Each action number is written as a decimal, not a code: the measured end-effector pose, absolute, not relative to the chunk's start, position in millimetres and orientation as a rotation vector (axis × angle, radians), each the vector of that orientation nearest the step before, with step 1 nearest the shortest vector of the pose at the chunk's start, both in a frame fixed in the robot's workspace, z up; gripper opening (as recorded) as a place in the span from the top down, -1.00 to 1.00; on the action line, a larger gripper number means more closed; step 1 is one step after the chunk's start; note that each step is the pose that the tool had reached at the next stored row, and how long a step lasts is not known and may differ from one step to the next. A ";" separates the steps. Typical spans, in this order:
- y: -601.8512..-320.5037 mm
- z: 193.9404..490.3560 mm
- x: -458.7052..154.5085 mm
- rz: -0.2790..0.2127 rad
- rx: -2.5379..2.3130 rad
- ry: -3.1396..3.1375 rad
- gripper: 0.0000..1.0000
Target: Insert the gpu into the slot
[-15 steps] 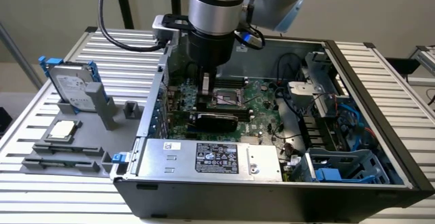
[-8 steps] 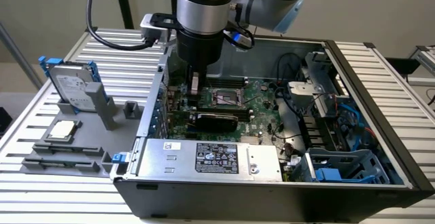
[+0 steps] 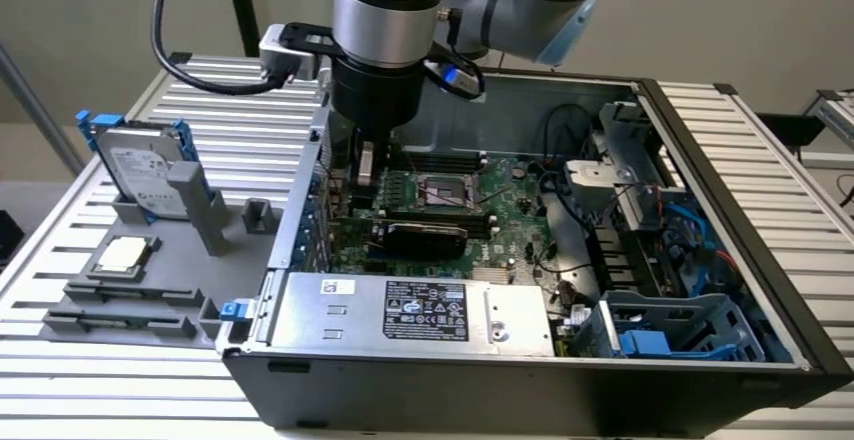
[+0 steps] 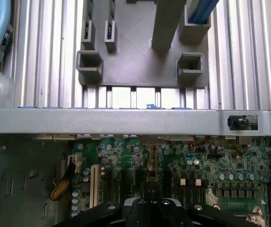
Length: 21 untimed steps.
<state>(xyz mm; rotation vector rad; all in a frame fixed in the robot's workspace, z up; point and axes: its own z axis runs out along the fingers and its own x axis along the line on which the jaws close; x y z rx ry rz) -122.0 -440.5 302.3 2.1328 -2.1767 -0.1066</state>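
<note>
Open computer case (image 3: 534, 380) on slatted metal desk (image 3: 747, 160), side panel off, green motherboard (image 3: 514, 185) exposed.

Arm entering case from above; gripper (image 3: 363, 185) down among the boards at the end of the motherboard toward the exterior view's left, near the rear wall of the case. Jaws: together. From the wrist, gripper (image 4: 150, 208) seen directly over the motherboard (image 4: 211, 165), above a row of parallel black slots (image 4: 123, 182) with one white slot (image 4: 96, 179) beside them. A thin upright edge (image 4: 152, 163) runs out ahead of the gripper; cannot tell what it is.

The gpu (image 3: 420, 235):
- small, flat, rectangular card
- black cover on the visible face, strip of green board along the lower edge
- located on the motherboard, just beside the gripper toward the exterior view's right, between the square CPU socket (image 3: 441, 192) and the silver power supply (image 3: 414, 310)
- contact with gripper: cannot tell
- seated or merely resting: cannot tell

Outside the case, on the desk: grey fixture (image 3: 160, 290) carrying an upright hard drive (image 3: 140, 175) in blue rails and a loose processor chip (image 3: 123, 253)
</note>
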 end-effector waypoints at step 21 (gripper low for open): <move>-440.7 297.5 -134.1 -0.167 2.087 -2.141 0.79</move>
